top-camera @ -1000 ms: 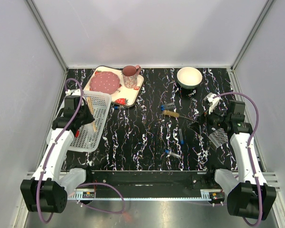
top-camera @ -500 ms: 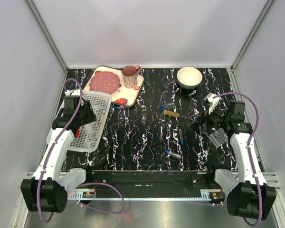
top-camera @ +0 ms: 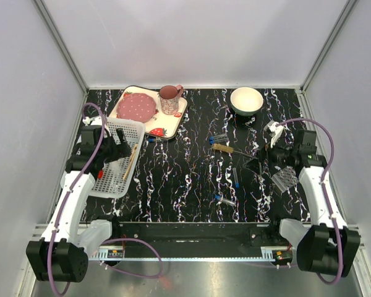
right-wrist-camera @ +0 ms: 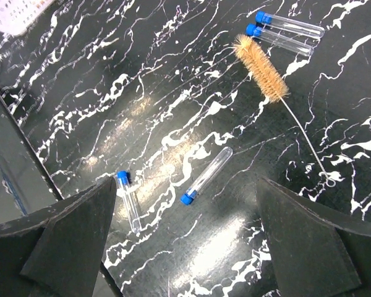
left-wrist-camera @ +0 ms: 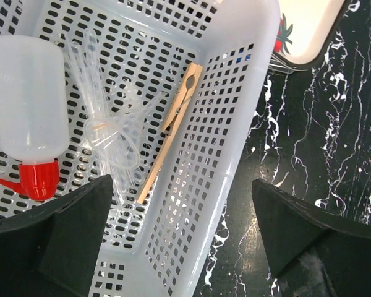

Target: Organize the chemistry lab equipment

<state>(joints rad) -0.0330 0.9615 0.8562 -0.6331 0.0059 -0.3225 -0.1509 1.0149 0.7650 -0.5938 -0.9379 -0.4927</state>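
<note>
A: First entry?
B: Pair of blue-capped test tubes (right-wrist-camera: pixel 294 25), side by side, top right on the black marbled bench (right-wrist-camera: pixel 173 74).
A: Next to them?
B: One bristle brush (right-wrist-camera: pixel 263 68), its wire handle trailing toward the lower right.
A: Singles?
B: One middle tube (right-wrist-camera: pixel 207 175); one left tube (right-wrist-camera: pixel 130 204), apart.
A: The right claw (right-wrist-camera: pixel 187 180)?
B: Fingers spread wide, holding nothing.

No text, label, brand name, number or sign can be read in any view. In the lower left of the top view, a small coloured board (top-camera: pixel 110 252) might carry printing, but it is too small to tell.
</note>
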